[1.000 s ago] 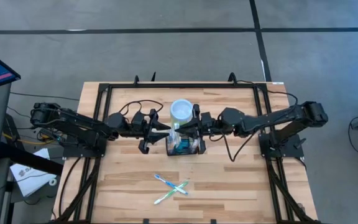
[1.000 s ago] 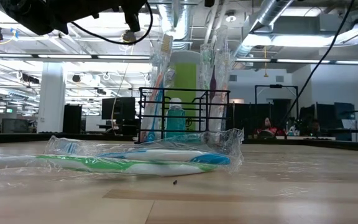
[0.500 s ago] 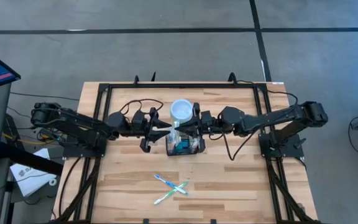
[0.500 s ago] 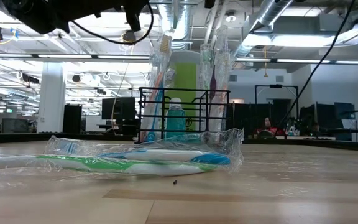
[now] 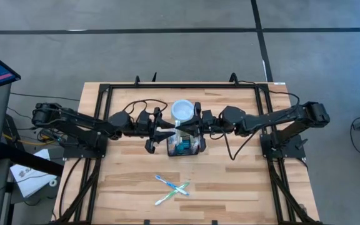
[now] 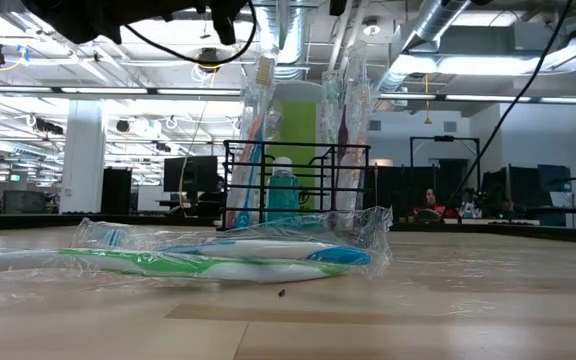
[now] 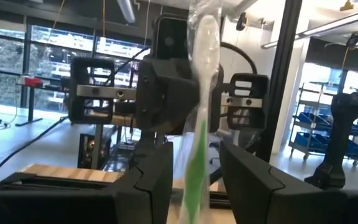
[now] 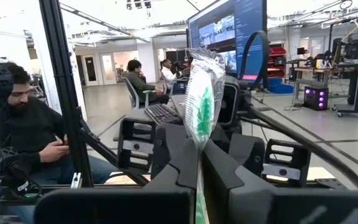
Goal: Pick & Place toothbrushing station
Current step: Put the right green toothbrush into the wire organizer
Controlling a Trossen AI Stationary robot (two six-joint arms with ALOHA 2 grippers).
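Observation:
The toothbrushing station, a black wire caddy (image 5: 187,146) (image 6: 298,185), stands mid-table holding a teal bottle (image 6: 282,190) and upright wrapped toothbrushes (image 6: 258,130). High above it my right gripper (image 5: 181,129) (image 8: 199,146) is shut on a green-and-white toothbrush in clear wrap (image 8: 201,93) (image 7: 202,74). My left gripper (image 5: 169,132) (image 7: 194,149) faces it, open, one finger on each side of that brush with a gap showing on both sides. The lime-green cup (image 5: 181,110) stands behind the caddy. My right gripper pinches the wrapped toothbrush between its two fingers, below the brush head on the handle (image 8: 199,152). The fingers come about level from the table's right and lie across the brush. The brush stands upright with its head above the fingers; its handle runs on below them.
Two wrapped toothbrushes (image 5: 171,187) (image 6: 228,255) lie crossed on the wood near the table's front edge. A black frame (image 5: 108,87) runs around the tabletop. People sit at desks in the room beyond.
My left gripper has edged toward the table's right, closer to the toothbrush held by the right gripper, and stays open. The right gripper and the brush have kept still.

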